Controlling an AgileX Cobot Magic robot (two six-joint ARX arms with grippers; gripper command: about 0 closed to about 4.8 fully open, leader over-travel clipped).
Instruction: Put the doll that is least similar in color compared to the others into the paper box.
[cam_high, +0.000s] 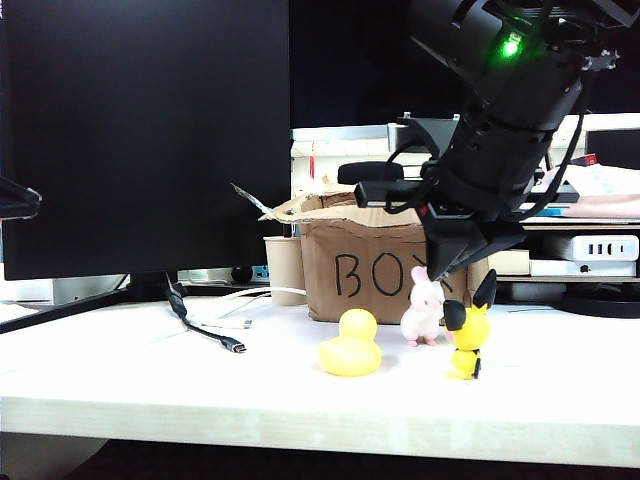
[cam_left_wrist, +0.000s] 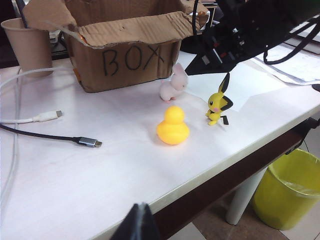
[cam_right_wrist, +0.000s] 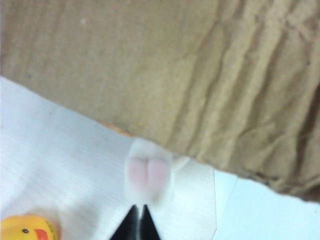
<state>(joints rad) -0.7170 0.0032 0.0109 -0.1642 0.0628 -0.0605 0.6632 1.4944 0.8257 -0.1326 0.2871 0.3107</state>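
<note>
So far nothing is boxed: my right fingers (cam_high: 437, 272) are nearly shut but opening at the doll's (cam_high: 424, 310) ears, centre-right on the bench (cam_high: 150, 380), before the paper box (cam_high: 370, 270); left fingers (cam_left_wrist: 137, 222) clenched, idle.

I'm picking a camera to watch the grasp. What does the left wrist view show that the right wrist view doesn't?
Only the left wrist view: the black-eared yellow figure, a paper cup, cables, a yellow bin and the "BOX" lettering.
Both: the right pincer, tips nearly together at the rabbit's ears.
Also in both: the rabbit, the duck, the box, the table.
</note>
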